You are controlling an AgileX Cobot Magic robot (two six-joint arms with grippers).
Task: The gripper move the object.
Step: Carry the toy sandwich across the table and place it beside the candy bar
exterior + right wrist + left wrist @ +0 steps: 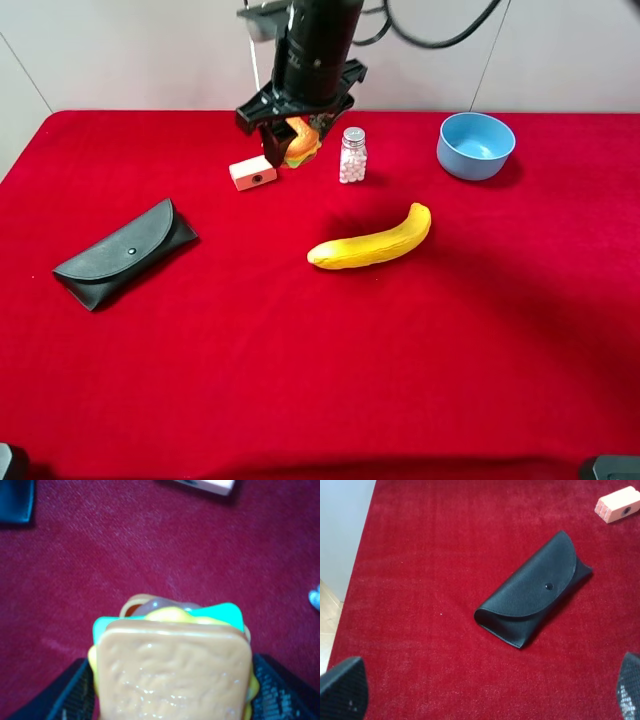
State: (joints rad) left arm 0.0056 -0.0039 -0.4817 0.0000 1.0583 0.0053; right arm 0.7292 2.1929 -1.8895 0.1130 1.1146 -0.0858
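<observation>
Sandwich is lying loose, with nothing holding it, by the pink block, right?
No, it isn't loose. The right gripper is shut on the sandwich, as the right wrist view shows. It is by the pink block, as you said.

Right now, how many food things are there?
2: the long yellow banana lies mid-table; the small tan-bread toy sandwich is gripped by the right black gripper at the back, beside the pink-white block. None looks hidden.
</observation>
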